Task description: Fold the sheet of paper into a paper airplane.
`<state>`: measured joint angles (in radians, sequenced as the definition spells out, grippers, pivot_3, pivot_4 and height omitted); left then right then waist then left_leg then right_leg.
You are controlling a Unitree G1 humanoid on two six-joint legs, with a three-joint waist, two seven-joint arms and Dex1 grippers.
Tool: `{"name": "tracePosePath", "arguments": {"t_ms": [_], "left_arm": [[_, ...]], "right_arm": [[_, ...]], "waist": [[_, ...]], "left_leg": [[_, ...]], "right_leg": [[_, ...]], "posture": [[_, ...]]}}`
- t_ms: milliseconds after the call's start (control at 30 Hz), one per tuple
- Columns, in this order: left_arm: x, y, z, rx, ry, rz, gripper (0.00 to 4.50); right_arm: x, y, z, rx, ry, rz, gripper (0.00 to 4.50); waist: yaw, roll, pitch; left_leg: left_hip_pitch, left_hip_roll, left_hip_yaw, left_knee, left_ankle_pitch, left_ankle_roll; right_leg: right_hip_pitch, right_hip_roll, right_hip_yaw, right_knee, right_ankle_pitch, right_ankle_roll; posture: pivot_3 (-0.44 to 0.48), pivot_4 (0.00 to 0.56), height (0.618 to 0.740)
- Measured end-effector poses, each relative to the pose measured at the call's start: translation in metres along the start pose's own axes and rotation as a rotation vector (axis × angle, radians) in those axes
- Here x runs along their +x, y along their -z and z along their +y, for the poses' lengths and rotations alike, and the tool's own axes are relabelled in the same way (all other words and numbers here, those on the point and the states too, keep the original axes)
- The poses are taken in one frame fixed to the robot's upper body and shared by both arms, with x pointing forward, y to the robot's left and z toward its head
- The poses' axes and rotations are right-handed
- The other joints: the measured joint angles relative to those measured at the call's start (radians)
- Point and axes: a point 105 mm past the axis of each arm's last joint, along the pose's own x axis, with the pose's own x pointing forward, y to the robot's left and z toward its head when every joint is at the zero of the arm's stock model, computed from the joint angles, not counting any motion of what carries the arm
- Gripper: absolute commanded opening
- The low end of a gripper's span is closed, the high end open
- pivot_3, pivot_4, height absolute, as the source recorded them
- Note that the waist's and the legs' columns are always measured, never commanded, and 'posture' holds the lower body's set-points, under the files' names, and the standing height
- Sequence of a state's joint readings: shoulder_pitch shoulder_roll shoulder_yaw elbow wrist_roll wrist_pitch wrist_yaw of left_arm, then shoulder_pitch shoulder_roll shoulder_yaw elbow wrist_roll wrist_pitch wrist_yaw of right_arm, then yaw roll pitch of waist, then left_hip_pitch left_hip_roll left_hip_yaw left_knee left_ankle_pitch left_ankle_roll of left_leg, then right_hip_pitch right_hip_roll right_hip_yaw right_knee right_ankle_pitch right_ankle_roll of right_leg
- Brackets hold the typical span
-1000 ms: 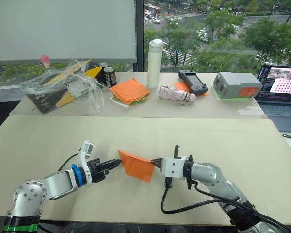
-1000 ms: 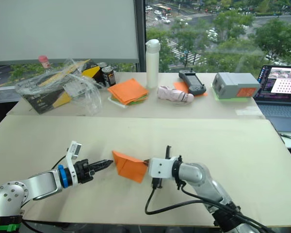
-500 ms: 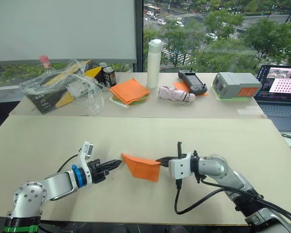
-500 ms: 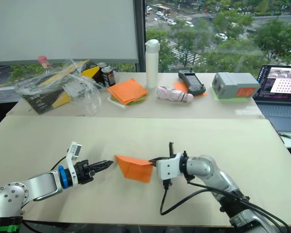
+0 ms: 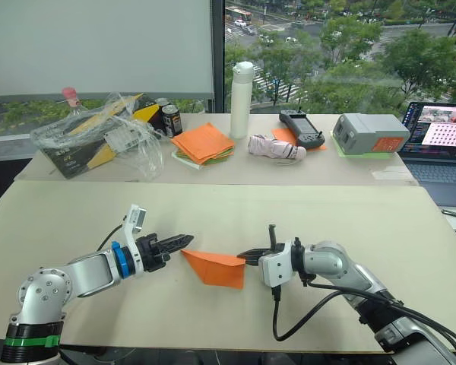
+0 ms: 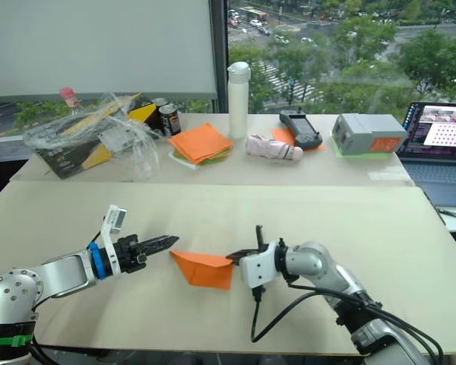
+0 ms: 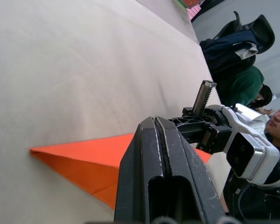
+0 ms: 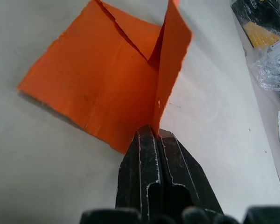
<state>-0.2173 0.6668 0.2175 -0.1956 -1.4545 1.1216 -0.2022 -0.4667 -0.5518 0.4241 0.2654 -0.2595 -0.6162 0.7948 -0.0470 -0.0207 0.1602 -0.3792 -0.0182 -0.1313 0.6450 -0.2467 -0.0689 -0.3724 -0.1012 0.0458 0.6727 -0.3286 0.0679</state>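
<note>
The sheet of paper [image 5: 216, 267], thin bright orange and partly folded into a pointed wedge, lies near the front edge of the pale beige table [image 5: 349, 220]; the right gripper [image 5: 245, 255] has its two black fingers pressed together on a raised flap at the paper's right edge; the left gripper [image 5: 184, 240], fingers closed on nothing, points at the paper's left tip, just beside it; farther back sit a stack of orange and green sheets [image 5: 204, 143], a tall white bottle [image 5: 242, 99] and a crinkled clear plastic bag [image 5: 106, 133].
</note>
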Motion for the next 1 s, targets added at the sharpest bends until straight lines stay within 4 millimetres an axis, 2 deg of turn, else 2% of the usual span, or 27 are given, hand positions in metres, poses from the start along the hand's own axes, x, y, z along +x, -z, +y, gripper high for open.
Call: {"name": "tracePosePath", "arguments": {"t_ms": [233,467,767,867,1000], "left_arm": [[0.014,0.019,0.011,0.064,-0.009,0.124,0.00],[0.027,0.026,0.013,0.113,0.015,0.182,0.00],[0.032,0.035,0.018,0.131,0.013,0.216,0.00],[0.033,0.039,0.020,0.130,0.006,0.225,0.00],[0.033,0.043,0.020,0.132,0.012,0.232,0.00]], "right_arm": [[0.002,-0.002,0.000,0.003,0.003,-0.008,0.03],[0.002,-0.003,0.001,0.000,0.003,-0.012,0.03],[-0.001,-0.005,0.004,-0.013,-0.014,-0.011,0.03],[-0.001,-0.005,0.005,-0.016,-0.025,-0.010,0.82],[-0.002,-0.008,0.001,-0.031,-0.021,-0.016,2.21]], "waist": [[-0.001,0.000,0.000],[-0.001,0.000,0.000],[-0.001,0.000,0.000],[-0.001,0.000,0.000],[-0.001,0.000,0.000]], "left_leg": [[0.000,0.000,0.000,0.000,0.000,0.000],[0.000,0.000,0.000,0.000,0.000,0.000],[0.000,0.000,0.000,0.000,0.000,0.000],[0.000,0.000,0.000,0.000,0.000,0.000],[0.002,0.000,0.000,0.000,0.000,0.001]], "right_leg": [[0.000,0.000,0.000,0.000,0.000,0.000],[0.000,0.000,0.000,0.000,0.000,0.000],[0.000,0.000,0.000,0.001,0.000,0.000],[0.000,0.000,0.000,0.001,0.000,0.000],[0.002,0.000,0.000,0.001,0.000,0.000]], "posture": [[0.000,0.150,0.740],[0.000,0.150,0.740],[0.000,0.150,0.740],[0.000,0.150,0.740],[0.000,0.150,0.740]]}}
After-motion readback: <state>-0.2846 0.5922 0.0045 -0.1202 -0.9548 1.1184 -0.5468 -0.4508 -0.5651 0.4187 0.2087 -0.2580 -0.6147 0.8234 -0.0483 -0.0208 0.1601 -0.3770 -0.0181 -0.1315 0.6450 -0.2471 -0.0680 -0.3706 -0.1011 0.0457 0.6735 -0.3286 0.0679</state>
